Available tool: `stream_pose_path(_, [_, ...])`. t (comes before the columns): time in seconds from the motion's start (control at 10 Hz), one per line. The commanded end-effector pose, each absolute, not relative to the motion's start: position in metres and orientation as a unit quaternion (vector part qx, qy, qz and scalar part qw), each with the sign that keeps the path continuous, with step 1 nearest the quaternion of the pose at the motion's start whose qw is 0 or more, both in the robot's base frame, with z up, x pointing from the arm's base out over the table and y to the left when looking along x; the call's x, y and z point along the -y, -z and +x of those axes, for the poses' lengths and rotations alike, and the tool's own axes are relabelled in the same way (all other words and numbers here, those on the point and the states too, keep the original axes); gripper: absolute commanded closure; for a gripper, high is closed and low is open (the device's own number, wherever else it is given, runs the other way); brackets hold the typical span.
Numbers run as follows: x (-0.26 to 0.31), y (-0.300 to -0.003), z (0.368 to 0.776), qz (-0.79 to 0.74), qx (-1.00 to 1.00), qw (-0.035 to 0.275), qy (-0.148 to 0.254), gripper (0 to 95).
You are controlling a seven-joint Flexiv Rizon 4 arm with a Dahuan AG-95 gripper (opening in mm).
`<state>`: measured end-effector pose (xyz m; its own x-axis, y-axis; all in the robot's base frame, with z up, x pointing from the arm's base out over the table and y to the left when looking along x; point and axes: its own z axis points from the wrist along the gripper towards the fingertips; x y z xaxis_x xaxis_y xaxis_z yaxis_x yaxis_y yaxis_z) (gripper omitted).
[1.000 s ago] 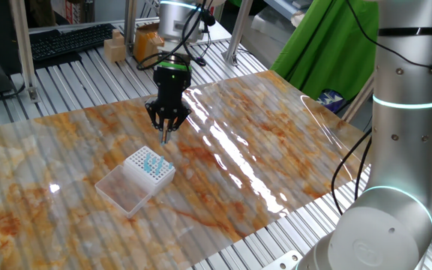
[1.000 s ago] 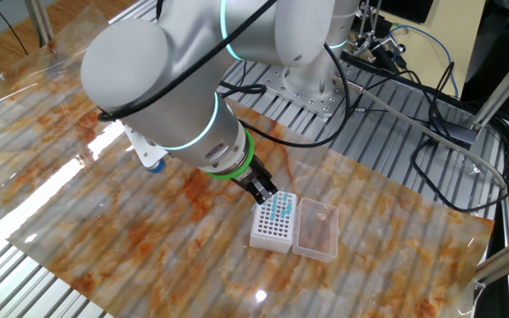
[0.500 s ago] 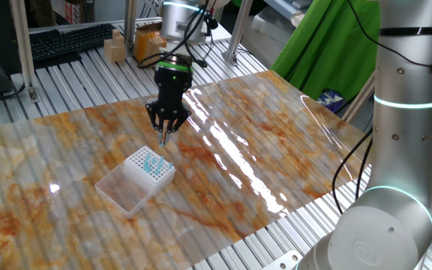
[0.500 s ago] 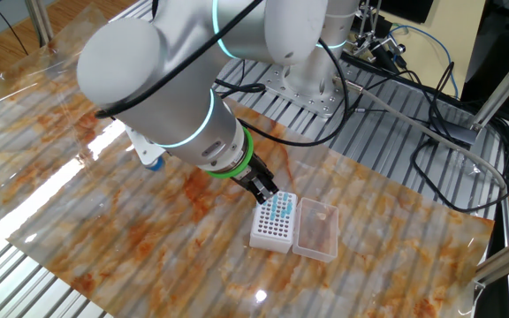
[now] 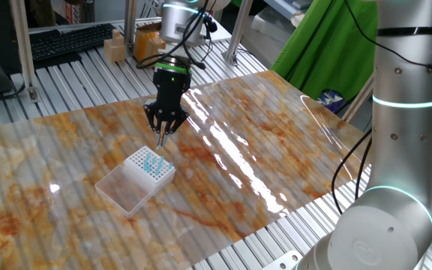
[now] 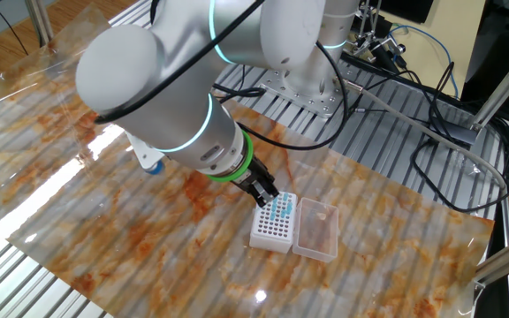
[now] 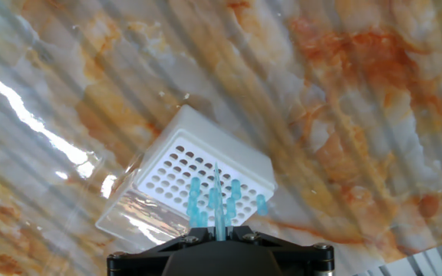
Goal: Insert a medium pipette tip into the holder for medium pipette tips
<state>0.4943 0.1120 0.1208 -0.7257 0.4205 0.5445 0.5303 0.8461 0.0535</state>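
Observation:
The holder (image 5: 150, 167) is a small white box with a gridded top, a cluster of light-blue tips and a clear lid (image 5: 122, 189) lying open beside it. It also shows in the other fixed view (image 6: 273, 225) and the hand view (image 7: 198, 180). My gripper (image 5: 161, 135) hangs above and just behind the holder, shut on a thin pale-blue pipette tip (image 7: 219, 201) that points down over the holder's tip cluster. In the other fixed view the gripper (image 6: 268, 196) is just above the holder's blue tips. The tip does not touch the grid.
The holder stands on a marbled orange-and-white mat (image 5: 238, 142) over a slatted metal table. My arm's lower part stands at the right. A keyboard (image 5: 66, 41) and boxes (image 5: 137, 37) lie beyond the mat's far edge. Cables (image 6: 414, 106) run at the back.
My gripper has shifted slightly left and toward the holder with the tip in it. The holder has not moved.

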Motion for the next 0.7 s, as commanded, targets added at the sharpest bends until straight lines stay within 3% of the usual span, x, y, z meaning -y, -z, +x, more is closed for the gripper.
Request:
stream_pose_path(0.1, [-0.1121, -0.1202, 0.4947, -0.261, 0.921, 0.269, 0.107, 95.0])
stream_pose_path(0.7, [-0.1128, -0.1182, 0.4956, -0.270, 0.917, 0.270, 0.114, 95.0])
